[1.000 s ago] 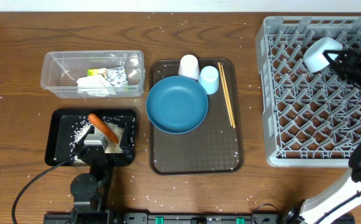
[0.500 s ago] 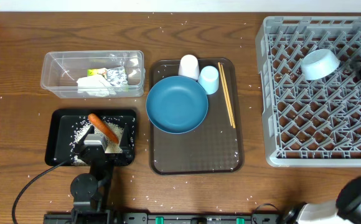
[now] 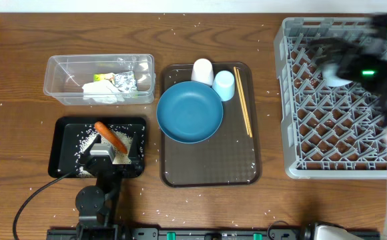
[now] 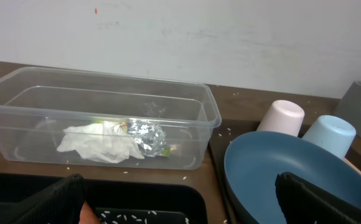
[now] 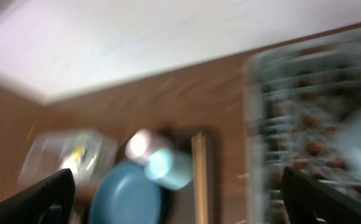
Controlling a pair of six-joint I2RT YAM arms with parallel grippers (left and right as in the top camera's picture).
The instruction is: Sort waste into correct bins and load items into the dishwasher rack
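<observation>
Inside clear tub [image 3: 63, 69]: tissue [image 3: 101, 93], foil [image 3: 125, 81], wrapper [image 3: 101, 77]

Clr plastic tub [image 4: 106, 106], crinkly foil [image 4: 147, 137], smooth plate [image 3: 189, 112], wood-grain tbl [image 3: 20, 47].

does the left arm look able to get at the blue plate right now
Probably yes: the left gripper is over the black tray, fingers open, and the dark-blue plate lies beside that tray with nothing on it; the white cup and light-blue cup stand at its far edge.
</observation>
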